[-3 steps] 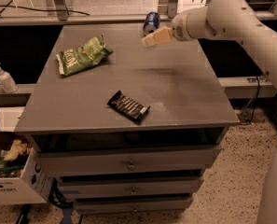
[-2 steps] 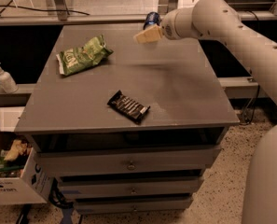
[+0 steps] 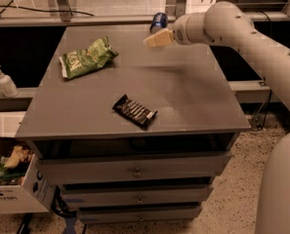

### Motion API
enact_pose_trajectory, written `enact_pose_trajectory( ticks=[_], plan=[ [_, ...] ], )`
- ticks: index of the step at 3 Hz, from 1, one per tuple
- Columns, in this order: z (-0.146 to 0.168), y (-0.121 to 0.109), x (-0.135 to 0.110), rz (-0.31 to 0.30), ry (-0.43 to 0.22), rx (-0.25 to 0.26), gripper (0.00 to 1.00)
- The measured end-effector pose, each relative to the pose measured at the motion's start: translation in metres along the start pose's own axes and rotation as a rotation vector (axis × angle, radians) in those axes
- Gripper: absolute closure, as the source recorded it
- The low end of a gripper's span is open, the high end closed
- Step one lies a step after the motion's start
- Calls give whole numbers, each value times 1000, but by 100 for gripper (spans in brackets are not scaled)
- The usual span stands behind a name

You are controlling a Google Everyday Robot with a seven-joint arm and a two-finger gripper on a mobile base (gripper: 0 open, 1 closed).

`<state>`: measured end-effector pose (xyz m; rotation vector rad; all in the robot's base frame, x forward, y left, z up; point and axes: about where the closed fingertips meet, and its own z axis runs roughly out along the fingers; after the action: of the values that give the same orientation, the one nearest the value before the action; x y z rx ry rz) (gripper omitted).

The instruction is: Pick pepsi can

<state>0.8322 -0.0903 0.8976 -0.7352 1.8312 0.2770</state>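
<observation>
The pepsi can [image 3: 158, 20] is a small dark blue can standing upright at the far edge of the grey table [image 3: 193, 96], right of centre. My gripper [image 3: 157, 38] is a tan piece at the end of the white arm, which reaches in from the right. It hovers just in front of the can and slightly below it in the view, partly covering the can's lower part. I cannot tell whether it touches the can.
A green chip bag [image 3: 87, 57] lies at the table's back left. A black snack bar wrapper [image 3: 134, 111] lies near the front centre. The table has drawers below. A soap dispenser [image 3: 4, 81] and a cardboard box [image 3: 12, 179] stand to the left.
The arm has shifted only slightly, keeping the gripper just in front of the can. The can, bag and wrapper have not moved.
</observation>
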Motion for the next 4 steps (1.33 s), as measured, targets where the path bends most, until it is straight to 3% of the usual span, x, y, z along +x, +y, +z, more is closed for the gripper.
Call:
enact_pose_trajectory(
  ticks=[2,4],
  plan=[
    [29,-38,30,95,-13,70,0],
    [63,-48,27,143,-60,107,0]
  ],
)
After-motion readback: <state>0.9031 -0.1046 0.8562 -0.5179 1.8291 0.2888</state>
